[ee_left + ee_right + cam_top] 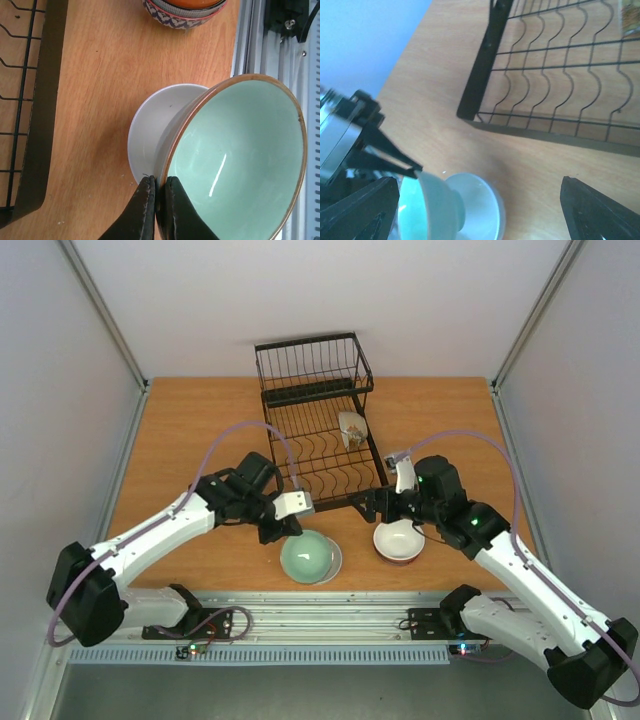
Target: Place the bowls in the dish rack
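My left gripper (283, 532) is shut on the rim of a pale green bowl (307, 555), tilted up out of a white bowl (333, 562) beneath it. In the left wrist view the fingertips (148, 192) pinch the green bowl (240, 155) at its near rim; the white bowl (150, 125) rests on the table. The black wire dish rack (320, 430) stands behind, with one cream bowl (351, 427) on edge in its dividers. My right gripper (386, 507) is open and empty above the table, beside a nested stack of bowls (399, 541).
The stack (185, 12) shows a blue-and-white patterned bowl under red and orange ones. The rack's near edge (485, 65) lies just beyond the green bowl (432, 210) and white bowl (480, 210). A metal rail (330, 605) runs along the table's front.
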`<state>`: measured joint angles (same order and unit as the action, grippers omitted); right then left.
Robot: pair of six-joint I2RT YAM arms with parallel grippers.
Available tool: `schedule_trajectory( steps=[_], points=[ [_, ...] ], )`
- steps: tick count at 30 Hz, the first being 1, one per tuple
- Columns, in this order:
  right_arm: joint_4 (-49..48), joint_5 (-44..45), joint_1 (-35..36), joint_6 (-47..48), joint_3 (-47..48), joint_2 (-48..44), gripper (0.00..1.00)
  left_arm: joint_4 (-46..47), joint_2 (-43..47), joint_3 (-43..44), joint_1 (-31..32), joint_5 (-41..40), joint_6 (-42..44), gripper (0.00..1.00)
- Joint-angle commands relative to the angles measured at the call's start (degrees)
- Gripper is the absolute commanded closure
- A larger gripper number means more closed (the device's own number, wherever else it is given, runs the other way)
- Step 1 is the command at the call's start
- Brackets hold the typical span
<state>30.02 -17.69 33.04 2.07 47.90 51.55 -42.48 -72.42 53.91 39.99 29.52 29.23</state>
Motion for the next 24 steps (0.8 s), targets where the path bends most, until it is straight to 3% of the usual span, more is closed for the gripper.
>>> schedule_trajectory(
  steps=[1,6,14,24],
  points=[
    [-0.2,-7.8,0.0,-2.0,-1.6,-2.1,0.1,0.5,2.6,2.3,-2.7,9.3,-0.7,1.0],
    [-6.3,-16.0,0.1,-7.4,-5.0,-3.2,0.09,0.6,4.8,2.2,-7.3,17.2,-2.1,1.0],
    [-25.6,-27.8,0.1,-19.0,-13.0,-1.8,0.07,1.5,7.9,1.4,-13.8,24.9,-3.5,1.0],
    [-41.6,-32.2,2.8,-26.3,-16.4,3.3,0.03,0.2,8.0,1.6,-16.5,29.3,-3.0,1.0]
  ],
)
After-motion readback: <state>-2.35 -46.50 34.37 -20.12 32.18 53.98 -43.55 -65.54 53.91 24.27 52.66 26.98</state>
